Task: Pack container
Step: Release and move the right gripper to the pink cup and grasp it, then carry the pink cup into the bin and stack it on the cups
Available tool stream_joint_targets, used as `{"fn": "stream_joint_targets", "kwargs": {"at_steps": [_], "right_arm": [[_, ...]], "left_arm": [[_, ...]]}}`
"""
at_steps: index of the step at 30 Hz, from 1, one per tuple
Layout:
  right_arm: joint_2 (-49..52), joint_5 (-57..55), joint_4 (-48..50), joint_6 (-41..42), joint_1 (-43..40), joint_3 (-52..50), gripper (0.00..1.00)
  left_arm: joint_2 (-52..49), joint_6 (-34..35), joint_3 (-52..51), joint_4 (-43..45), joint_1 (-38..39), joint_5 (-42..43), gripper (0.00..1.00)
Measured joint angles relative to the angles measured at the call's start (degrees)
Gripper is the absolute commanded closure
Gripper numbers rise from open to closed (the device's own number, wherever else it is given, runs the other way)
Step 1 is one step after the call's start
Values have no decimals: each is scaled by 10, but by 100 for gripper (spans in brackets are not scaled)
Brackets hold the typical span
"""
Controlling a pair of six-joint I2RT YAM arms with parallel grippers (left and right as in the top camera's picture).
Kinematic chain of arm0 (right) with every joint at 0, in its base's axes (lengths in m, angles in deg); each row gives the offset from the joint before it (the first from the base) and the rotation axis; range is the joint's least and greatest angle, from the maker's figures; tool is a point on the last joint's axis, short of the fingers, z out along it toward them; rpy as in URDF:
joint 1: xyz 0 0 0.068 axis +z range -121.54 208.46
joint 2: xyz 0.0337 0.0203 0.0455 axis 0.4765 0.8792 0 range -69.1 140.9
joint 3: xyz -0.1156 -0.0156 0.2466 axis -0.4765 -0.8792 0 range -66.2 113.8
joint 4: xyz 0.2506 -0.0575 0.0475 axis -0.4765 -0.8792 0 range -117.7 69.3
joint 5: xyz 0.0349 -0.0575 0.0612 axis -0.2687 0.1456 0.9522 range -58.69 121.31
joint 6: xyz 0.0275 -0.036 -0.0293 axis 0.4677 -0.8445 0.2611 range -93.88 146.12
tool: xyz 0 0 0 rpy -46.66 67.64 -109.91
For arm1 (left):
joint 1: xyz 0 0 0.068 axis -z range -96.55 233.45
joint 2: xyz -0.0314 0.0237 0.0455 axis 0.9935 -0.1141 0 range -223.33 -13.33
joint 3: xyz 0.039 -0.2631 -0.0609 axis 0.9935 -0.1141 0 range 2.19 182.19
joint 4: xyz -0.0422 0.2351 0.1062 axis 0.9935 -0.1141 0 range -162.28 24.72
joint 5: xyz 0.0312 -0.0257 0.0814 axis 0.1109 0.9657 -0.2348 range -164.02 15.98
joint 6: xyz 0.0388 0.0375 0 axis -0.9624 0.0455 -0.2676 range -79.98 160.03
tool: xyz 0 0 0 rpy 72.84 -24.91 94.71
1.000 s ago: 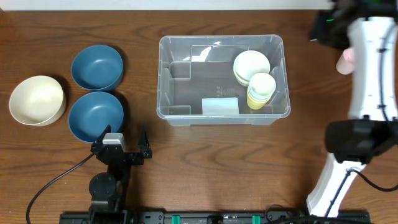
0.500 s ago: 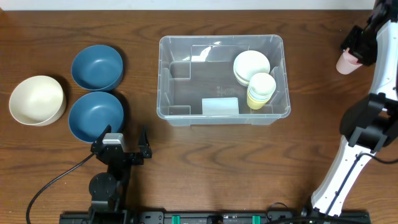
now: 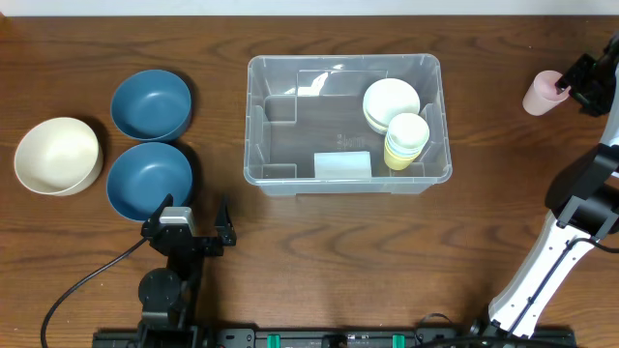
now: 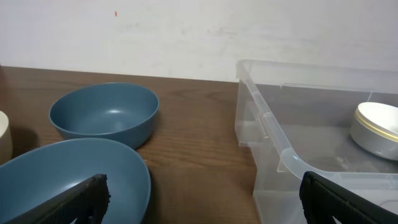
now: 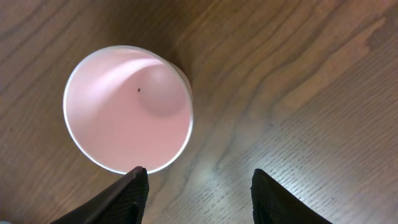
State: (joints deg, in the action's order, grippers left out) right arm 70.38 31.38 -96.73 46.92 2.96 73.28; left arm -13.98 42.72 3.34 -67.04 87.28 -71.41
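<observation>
The clear plastic container (image 3: 280, 116) stands mid-table with a cream bowl (image 3: 390, 101) and a stack of yellow cups (image 3: 406, 140) in its right end; it also shows in the left wrist view (image 4: 273, 143). A pink cup (image 3: 540, 93) stands upright on the table at the far right, also in the right wrist view (image 5: 127, 109). My right gripper (image 3: 577, 85) is open just beside the pink cup, above the table (image 5: 198, 186). My left gripper (image 3: 191, 224) is open and empty at the front left, next to a blue bowl (image 3: 147, 180).
A second blue bowl (image 3: 150, 104) and a cream bowl (image 3: 56, 155) sit at the left. The left wrist view shows both blue bowls, the far one (image 4: 104, 115) and the near one (image 4: 62, 174), and a white wall behind.
My right arm has swung to the right and lowered; the pink cup now stands on the table with the gripper open beside it. The left arm has not moved.
</observation>
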Motion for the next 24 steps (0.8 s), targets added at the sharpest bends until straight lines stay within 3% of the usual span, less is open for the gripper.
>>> {"fn": "stream_joint_targets", "kwargs": {"at_steps": [10, 16, 18, 24], "right_arm": [[17, 2, 41, 0, 1, 0, 46], [58, 2, 50, -4, 1, 0, 73], [73, 1, 50, -3, 1, 0, 97], [81, 3, 45, 0, 1, 1, 99]], "left_arm": [[0, 0, 0, 0, 0, 0, 2], [0, 0, 0, 0, 0, 0, 2], [0, 0, 0, 0, 0, 0, 2], [0, 0, 0, 0, 0, 0, 2]]}}
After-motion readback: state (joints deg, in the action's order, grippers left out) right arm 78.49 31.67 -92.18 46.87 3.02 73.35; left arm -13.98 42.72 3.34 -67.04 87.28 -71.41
